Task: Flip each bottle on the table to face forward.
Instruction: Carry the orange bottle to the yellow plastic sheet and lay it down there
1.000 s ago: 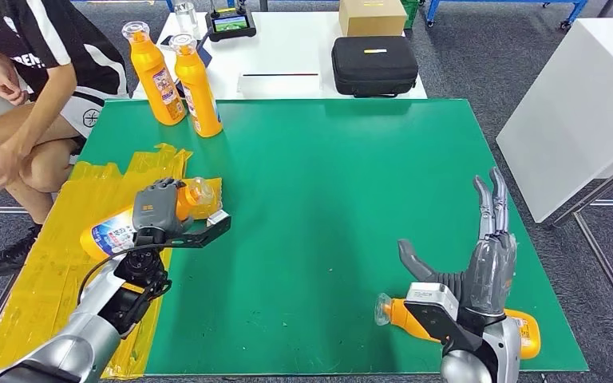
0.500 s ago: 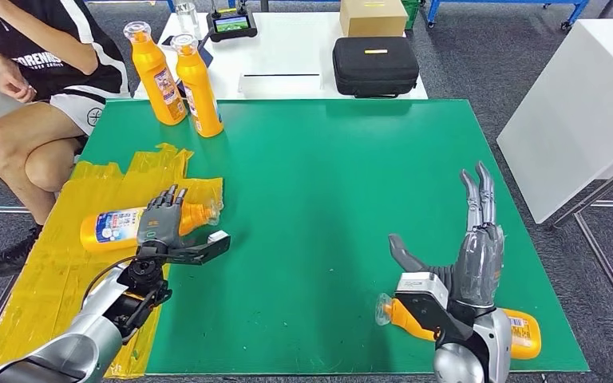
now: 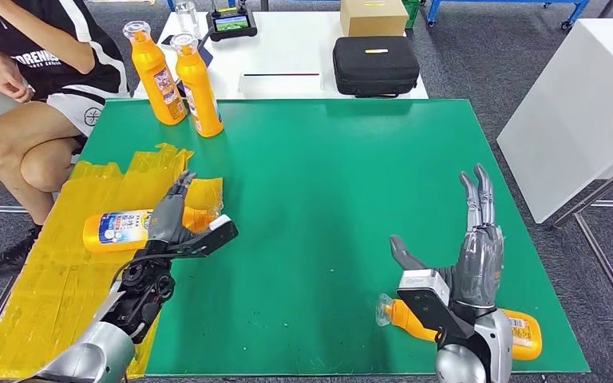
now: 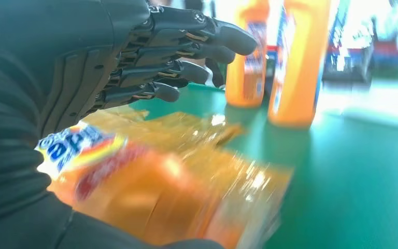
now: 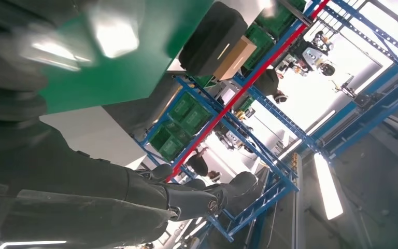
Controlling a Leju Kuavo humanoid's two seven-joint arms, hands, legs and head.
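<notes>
Left hand (image 3: pixel 168 215) hovering with fingers spread over a lying bottle (image 3: pixel 120 230), right hand (image 3: pixel 469 257) opening wide above another bottle (image 3: pixel 519 331), green desk (image 3: pixel 327 183)

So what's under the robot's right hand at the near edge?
An orange bottle lies on its side on the green mat beneath the right robot hand, clear cap end poking out left, label end right. Its middle is covered by the wrist.
</notes>
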